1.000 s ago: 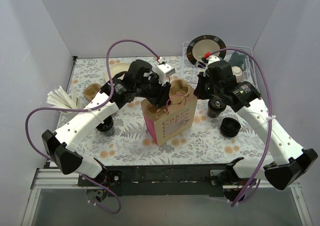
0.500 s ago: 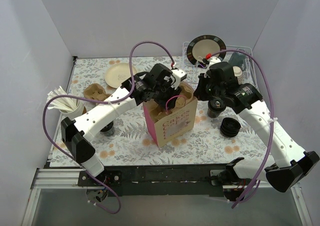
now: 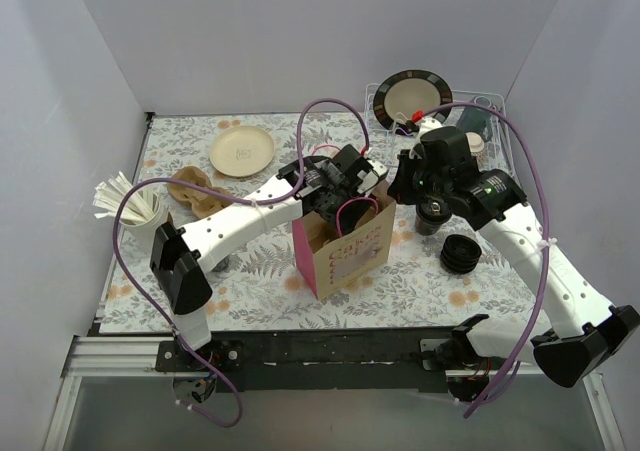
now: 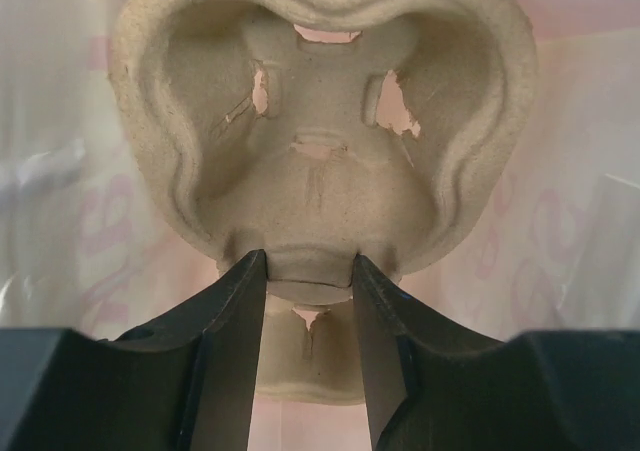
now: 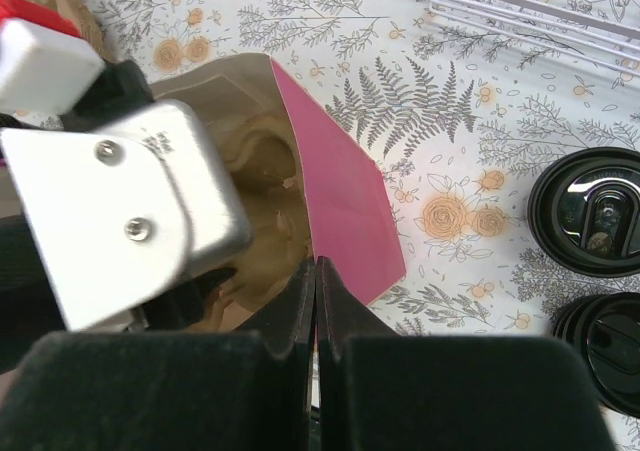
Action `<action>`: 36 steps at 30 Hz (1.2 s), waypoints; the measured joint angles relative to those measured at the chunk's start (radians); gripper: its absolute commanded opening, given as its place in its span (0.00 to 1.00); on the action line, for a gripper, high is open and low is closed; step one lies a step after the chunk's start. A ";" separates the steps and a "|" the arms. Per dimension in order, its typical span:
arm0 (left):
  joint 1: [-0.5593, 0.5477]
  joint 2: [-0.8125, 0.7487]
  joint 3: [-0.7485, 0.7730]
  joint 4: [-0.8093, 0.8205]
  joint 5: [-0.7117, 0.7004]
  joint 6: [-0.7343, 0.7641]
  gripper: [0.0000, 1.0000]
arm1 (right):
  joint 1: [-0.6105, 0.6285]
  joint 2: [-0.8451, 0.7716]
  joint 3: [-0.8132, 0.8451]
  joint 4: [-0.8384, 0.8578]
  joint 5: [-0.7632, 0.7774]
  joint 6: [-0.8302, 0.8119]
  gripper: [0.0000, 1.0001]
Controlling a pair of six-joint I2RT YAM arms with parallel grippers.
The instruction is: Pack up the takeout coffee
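Tabletop (image 3: 260, 271) with a floral print, seen from above, with two robot arms meeting over an upright paper bag (image 3: 352, 256) at its centre. The left end effector (image 4: 305, 269) is down inside the bag's open mouth. Its fingers are narrowed onto the rim of a moulded pulp cup carrier (image 4: 320, 161), which lies within the bag's walls. The right end effector (image 5: 316, 271) is pinched flat on the top edge of the bag's pink side. The takeout coffee (image 5: 590, 211), a short black cup with a round black lid, stands on the tabletop to the right of the bag, outside it. A low stack of black lids (image 5: 612, 346) sits just beside the cup.
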 measured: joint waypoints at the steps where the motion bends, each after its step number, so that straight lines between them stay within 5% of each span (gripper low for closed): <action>1: -0.003 0.004 0.002 -0.005 -0.006 -0.001 0.00 | 0.000 0.000 0.000 0.000 -0.003 -0.001 0.02; 30: -0.014 0.033 0.063 -0.185 0.098 -0.098 0.01 | 0.000 -0.023 -0.045 0.037 -0.026 -0.040 0.01; 32: -0.015 0.036 0.054 -0.187 0.100 -0.105 0.19 | 0.000 -0.023 -0.045 0.037 -0.026 -0.043 0.01; 36: -0.017 0.042 0.056 -0.183 0.097 -0.117 0.37 | 0.000 -0.023 -0.047 0.039 -0.029 -0.045 0.01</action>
